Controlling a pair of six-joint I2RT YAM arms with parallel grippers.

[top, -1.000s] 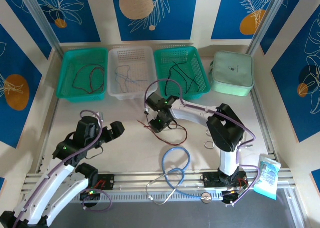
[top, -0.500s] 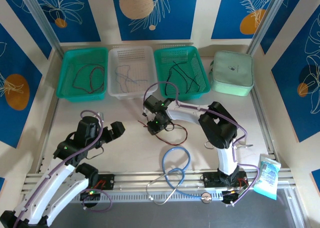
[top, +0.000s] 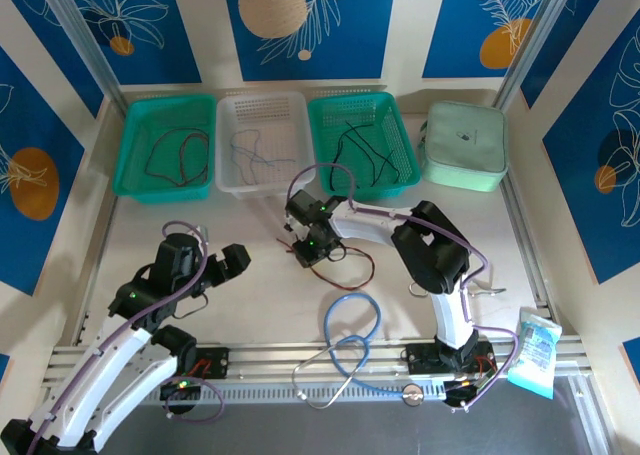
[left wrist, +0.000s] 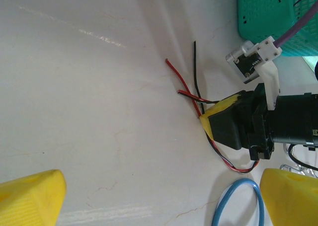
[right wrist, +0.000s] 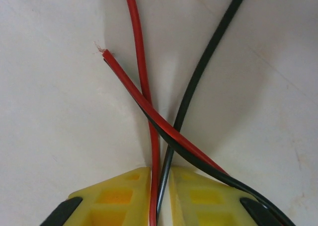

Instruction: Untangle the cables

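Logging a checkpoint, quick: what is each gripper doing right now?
Left gripper: open, jaws wide apart, holding nothing.
Right gripper: closing on the red and black cables.

**4 containers behind, loose cables mid-table**

Along the far edge of the pale tabletop [top: 250, 305] 3 perforated plastic baskets stand side by side: teal on the left [top: 130, 145], white in the middle [top: 228, 125], teal on the right [top: 395, 125] — each with thin loose wires [top: 352, 133] in it. A pale green zipped fabric pouch [top: 462, 145] lies just right of them. Thin red and black cables [left wrist: 195, 72] lie before the middle and right baskets — a thick light-blue tube loop [top: 350, 325] lies nearer the arm bases.
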